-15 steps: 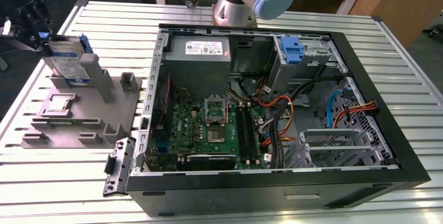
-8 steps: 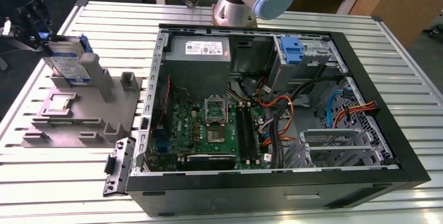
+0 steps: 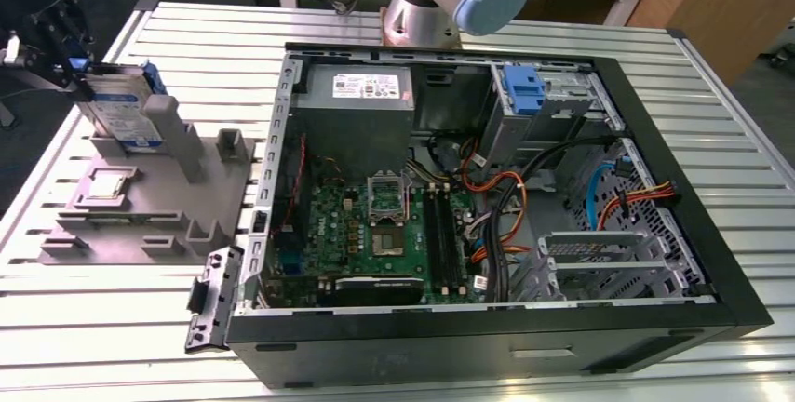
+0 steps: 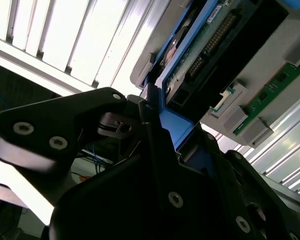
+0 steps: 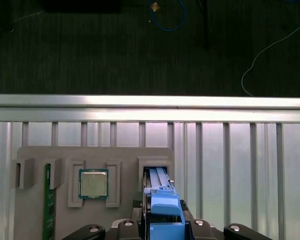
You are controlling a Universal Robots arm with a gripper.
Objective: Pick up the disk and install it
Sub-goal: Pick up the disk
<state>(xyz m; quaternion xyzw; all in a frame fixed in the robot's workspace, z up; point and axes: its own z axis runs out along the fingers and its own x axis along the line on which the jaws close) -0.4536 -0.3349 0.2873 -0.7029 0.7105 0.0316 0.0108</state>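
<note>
Near the table's edge at the exterior view's left, one disk (image 3: 125, 112) stands on its edge in a slot of the grey stand (image 3: 149, 202). It leans a little and its lower part sits in the slot. It is a flat silver-grey slab with a white-and-blue label on its broad face and a blue plastic frame along its edges. In the first wrist view the disk (image 5: 160, 186) is seen edge-on, with the blue frame nearest the camera. In the second wrist view the disk (image 4: 206, 44) shows its underside with a green circuit board.

The one gripper (image 3: 74, 62) is at the disk's upper end, and in both wrist views its jaws are clamped on the blue frame.

The stand (image 5: 90, 156) also carries one square chip (image 5: 93, 183) and one green memory stick (image 5: 48, 200). One open computer case (image 3: 497, 188) lies in the middle of the slatted table (image 3: 100, 328).
</note>
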